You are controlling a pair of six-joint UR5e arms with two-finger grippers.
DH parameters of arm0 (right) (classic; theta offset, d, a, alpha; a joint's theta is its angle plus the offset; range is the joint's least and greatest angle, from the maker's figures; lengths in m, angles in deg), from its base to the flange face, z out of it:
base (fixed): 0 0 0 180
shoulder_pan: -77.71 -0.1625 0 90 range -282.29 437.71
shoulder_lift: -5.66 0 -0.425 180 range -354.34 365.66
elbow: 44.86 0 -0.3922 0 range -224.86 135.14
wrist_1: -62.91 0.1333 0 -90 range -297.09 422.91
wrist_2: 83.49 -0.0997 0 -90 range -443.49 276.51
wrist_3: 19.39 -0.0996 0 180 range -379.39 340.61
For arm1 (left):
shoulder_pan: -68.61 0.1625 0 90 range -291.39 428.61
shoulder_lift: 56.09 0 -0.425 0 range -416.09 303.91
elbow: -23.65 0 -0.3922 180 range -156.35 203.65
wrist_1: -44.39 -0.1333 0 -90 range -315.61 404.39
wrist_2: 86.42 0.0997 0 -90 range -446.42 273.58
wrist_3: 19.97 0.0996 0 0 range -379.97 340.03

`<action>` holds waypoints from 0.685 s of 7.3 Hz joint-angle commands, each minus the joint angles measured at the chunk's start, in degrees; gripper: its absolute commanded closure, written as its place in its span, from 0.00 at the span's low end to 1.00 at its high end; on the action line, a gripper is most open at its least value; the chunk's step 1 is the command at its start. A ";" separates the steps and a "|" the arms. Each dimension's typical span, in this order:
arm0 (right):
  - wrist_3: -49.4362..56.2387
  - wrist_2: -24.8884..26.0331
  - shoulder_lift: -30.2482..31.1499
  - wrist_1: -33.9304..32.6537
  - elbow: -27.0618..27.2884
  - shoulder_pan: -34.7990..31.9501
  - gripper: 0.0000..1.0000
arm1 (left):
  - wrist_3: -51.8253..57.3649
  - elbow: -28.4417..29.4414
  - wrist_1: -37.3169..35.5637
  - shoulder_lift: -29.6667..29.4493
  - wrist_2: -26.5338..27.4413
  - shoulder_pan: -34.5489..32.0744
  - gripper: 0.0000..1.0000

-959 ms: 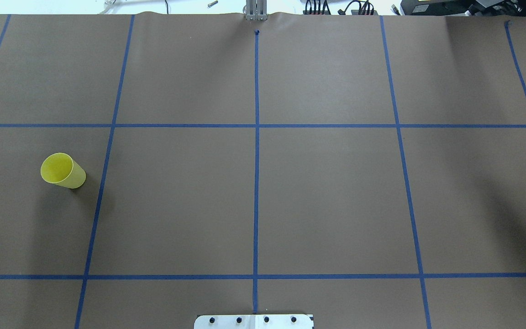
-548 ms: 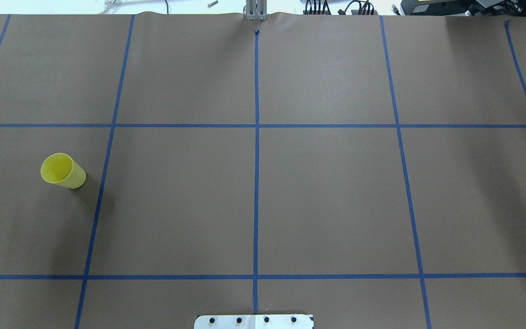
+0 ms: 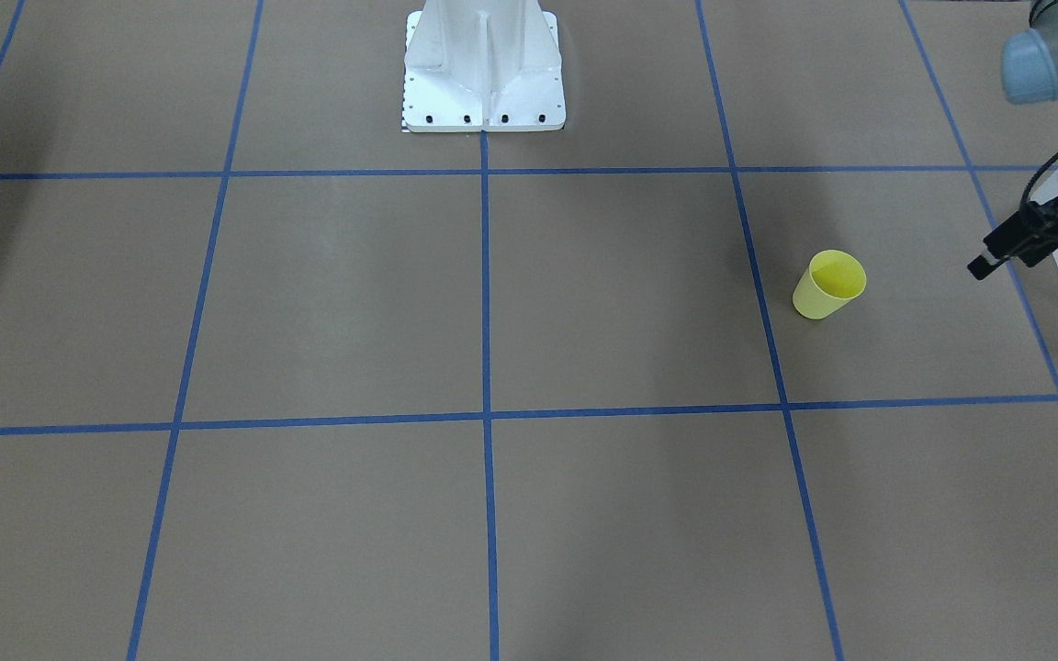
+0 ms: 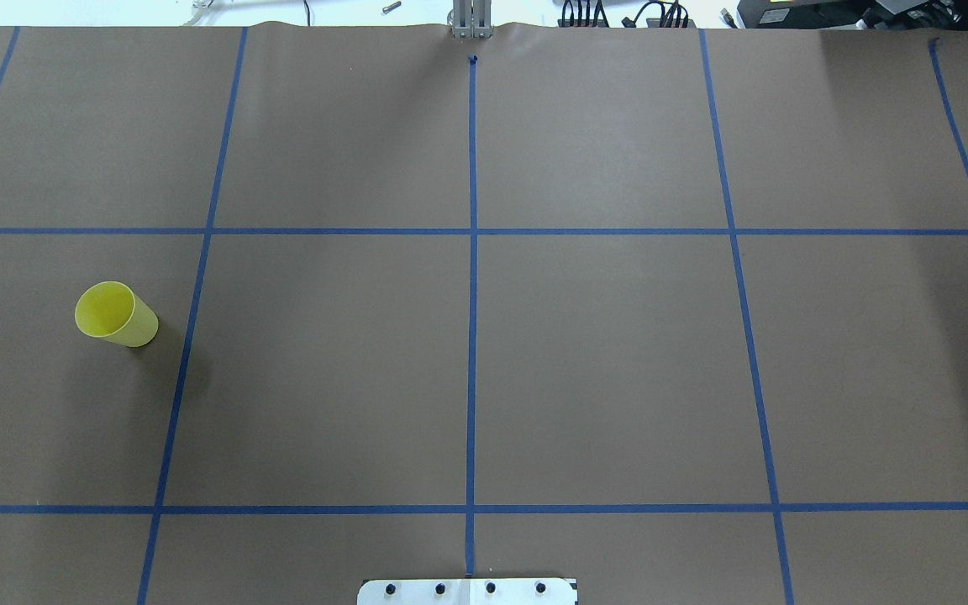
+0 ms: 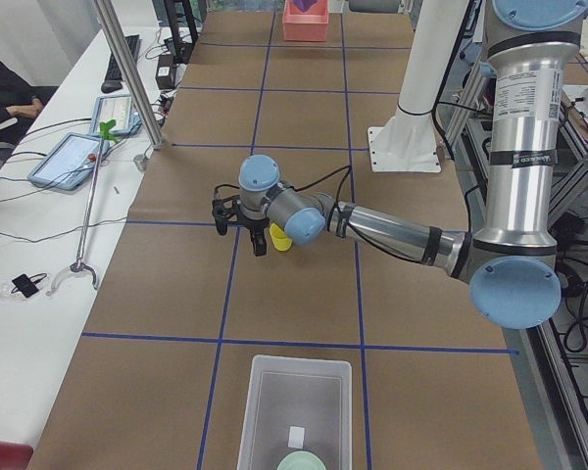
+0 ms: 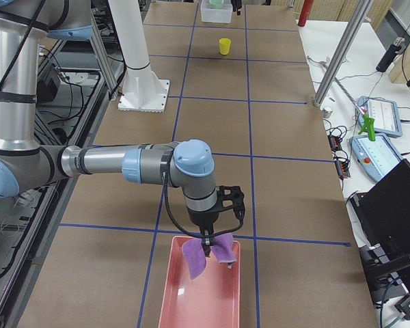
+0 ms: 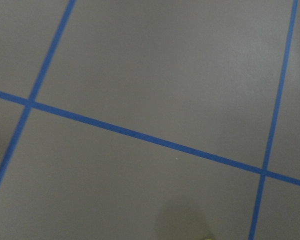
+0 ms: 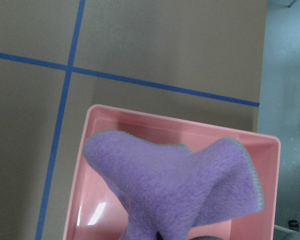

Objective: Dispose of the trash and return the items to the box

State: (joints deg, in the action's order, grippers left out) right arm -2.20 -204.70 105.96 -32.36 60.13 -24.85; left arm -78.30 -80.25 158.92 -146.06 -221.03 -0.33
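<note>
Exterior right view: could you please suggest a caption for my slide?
Right tool holds a purple cloth over the pink tray; the yellow cup stands far up the table.

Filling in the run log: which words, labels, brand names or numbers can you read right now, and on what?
No text can be read in any view.
Print on the left arm's silver tube: too small to read.
White sticker in the box: nothing legible on it.
</note>
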 commanded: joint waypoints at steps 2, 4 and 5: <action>0.66 3.43 -0.63 8.38 -11.16 -0.01 1.00 | -2.40 0.19 0.52 -1.09 1.90 4.33 0.01; 0.39 3.61 -2.20 14.75 -18.66 2.00 0.01 | -2.40 0.19 1.04 -0.91 1.99 4.87 0.01; -0.30 3.09 -2.30 15.46 -18.24 2.01 0.00 | -2.40 0.10 1.05 -0.91 1.99 5.65 0.01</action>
State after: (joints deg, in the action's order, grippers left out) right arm -1.89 -201.30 104.14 -18.76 43.06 -23.34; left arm -80.69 -80.08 159.88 -146.99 -219.07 4.59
